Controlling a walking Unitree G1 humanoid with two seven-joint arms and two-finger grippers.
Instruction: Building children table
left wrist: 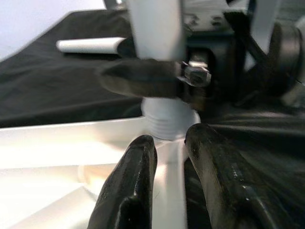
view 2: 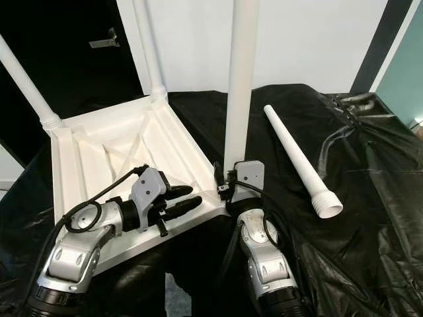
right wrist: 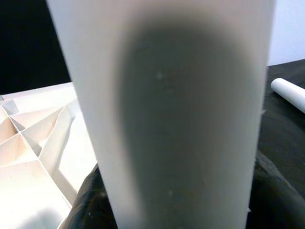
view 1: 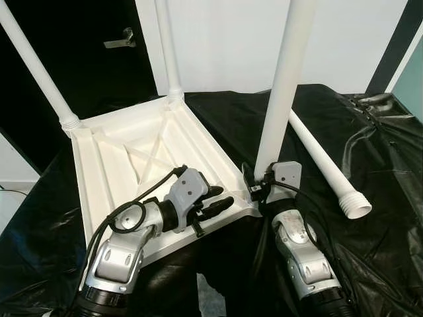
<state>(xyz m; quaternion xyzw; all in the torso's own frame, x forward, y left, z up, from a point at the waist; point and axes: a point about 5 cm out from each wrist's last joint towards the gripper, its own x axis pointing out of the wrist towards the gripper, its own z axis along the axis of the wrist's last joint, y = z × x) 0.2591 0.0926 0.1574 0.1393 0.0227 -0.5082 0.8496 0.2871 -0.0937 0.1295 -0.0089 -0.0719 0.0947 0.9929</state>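
The white table top (view 1: 112, 152) lies upside down on a black sheet, ribs facing up. Two white legs stand screwed into its far corners, one on the left (view 1: 39, 72) and one at the back (view 1: 168, 46). A third leg (view 1: 284, 79) stands upright at the near right corner, its threaded foot (left wrist: 169, 117) at the socket. My right gripper (view 1: 261, 183) is shut on this leg just above the corner. My left gripper (view 1: 221, 199) reaches along the near edge toward that corner, its fingers (left wrist: 138, 167) open above the table. A fourth leg (view 1: 324, 162) lies loose on the sheet to the right.
The crumpled black sheet (view 1: 370, 231) covers the work surface and hangs off on all sides. A white wall (view 1: 225, 39) stands behind, with a dark door and its handle (view 1: 119, 41) at the back left. A teal panel (view 1: 413, 79) rises at the far right.
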